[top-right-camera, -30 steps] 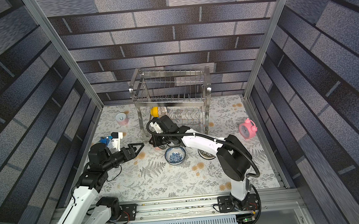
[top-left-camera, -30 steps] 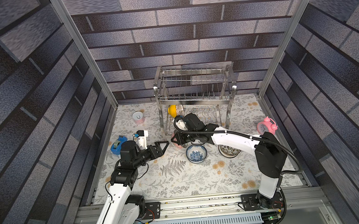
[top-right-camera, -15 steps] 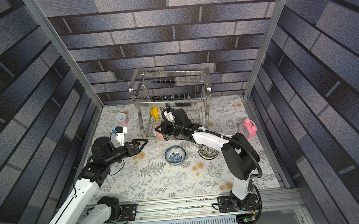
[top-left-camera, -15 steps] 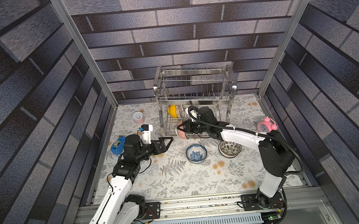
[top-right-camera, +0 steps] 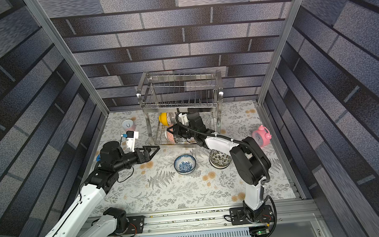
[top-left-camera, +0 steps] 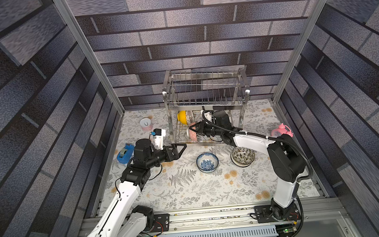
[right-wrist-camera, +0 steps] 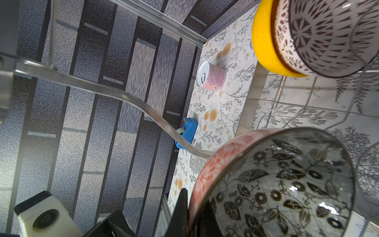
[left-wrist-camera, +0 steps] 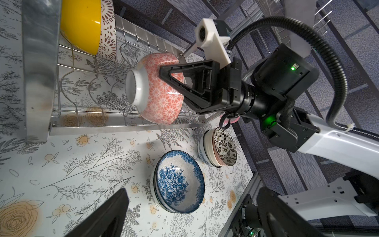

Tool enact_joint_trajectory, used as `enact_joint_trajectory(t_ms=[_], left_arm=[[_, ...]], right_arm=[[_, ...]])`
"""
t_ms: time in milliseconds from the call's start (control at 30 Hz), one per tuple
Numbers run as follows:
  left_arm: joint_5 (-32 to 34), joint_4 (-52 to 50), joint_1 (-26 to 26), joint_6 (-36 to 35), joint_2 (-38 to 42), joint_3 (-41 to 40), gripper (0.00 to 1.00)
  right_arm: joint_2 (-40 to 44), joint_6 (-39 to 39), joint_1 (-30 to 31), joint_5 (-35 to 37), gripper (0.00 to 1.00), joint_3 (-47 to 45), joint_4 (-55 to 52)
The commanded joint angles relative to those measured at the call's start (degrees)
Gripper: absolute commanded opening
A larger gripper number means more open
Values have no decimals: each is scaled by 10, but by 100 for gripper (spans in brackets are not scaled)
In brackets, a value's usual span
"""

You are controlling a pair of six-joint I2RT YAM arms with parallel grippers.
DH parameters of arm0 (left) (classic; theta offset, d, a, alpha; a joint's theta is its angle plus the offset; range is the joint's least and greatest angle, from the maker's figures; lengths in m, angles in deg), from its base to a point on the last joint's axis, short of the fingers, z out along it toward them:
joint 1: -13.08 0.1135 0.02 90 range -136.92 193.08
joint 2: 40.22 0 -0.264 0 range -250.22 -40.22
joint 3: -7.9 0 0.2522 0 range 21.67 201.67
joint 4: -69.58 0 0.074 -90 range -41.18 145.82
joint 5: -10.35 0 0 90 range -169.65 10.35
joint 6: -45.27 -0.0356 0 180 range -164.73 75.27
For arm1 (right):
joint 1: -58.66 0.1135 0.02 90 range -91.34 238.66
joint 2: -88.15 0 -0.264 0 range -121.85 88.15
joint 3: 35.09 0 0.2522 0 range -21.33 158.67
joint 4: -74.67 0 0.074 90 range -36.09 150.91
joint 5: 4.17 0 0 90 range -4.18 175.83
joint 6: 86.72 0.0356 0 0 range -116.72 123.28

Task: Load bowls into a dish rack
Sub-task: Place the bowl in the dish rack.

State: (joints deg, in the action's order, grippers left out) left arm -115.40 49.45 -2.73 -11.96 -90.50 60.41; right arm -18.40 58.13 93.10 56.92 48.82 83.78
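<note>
Progress stands at roughly a quarter, by my estimate. The tall two-tier stainless steel wire dish rack (top-left-camera: 206, 105), upper centre in both top views, holds two bowls on edge at the left end of its lower tier: a glossy yellow round bowl (top-left-camera: 182, 117) and, touching it, a white bowl with a brown petal pattern (left-wrist-camera: 107, 30). The upper tier is bare. A third, a salmon-pink bowl with a white flower pattern (left-wrist-camera: 162, 98), is mid-placement. It lies on its side over the lower-tier wires, just in front of the seated pair. The right gripper (top-left-camera: 197, 130) is clamped narrow on its rim, one finger outside the wall and one inside. Whether it already sits between the dividers I cannot tell. Its condition looks sound: a glazed outer surface with a highlight, a plain white foot ring turned towards the left of the left wrist picture, and a grey interior with dark leaves in the right wrist picture. No chips are visible. Outstanding are two stacks on the floral-print tabletop (top-left-camera: 189, 193) below the rack. One is topped by a blue-and-white rose-patterned bowl (top-left-camera: 207, 162) with at least one bowl beneath it. The other is topped by a dark leaf-patterned bowl (top-left-camera: 242, 156), nested in at least one more. The left gripper (top-left-camera: 181, 150) hovers left of centre, its fingers spread wide and empty — near the rack's left post, touching nothing.
</note>
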Motion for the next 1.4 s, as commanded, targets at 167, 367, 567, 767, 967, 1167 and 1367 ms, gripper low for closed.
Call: enact_joint_trajectory(t_ms=[167, 367, 567, 767, 967, 1167, 1367], left_arm=[[9, 4, -9, -25, -11, 25, 100], [13, 2, -15, -29, -16, 26, 100], [16, -2, -18, -33, -17, 20, 100], [19, -9, -18, -43, -15, 17, 100], [20, -29, -18, -44, -14, 17, 100], [22, -29, -19, -42, -15, 15, 100], [23, -32, -20, -44, -20, 18, 100]], right_arm=[[-31, 41, -16, -6, 0, 21, 73], [-39, 35, -19, 33, 0, 23, 72], [-55, 38, -23, 76, 0, 35, 76], [-77, 38, -24, 110, 0, 59, 70], [-105, 32, -24, 128, 0, 89, 67], [-126, 28, -25, 170, 0, 108, 57], [-130, 23, -27, 205, 0, 117, 46]])
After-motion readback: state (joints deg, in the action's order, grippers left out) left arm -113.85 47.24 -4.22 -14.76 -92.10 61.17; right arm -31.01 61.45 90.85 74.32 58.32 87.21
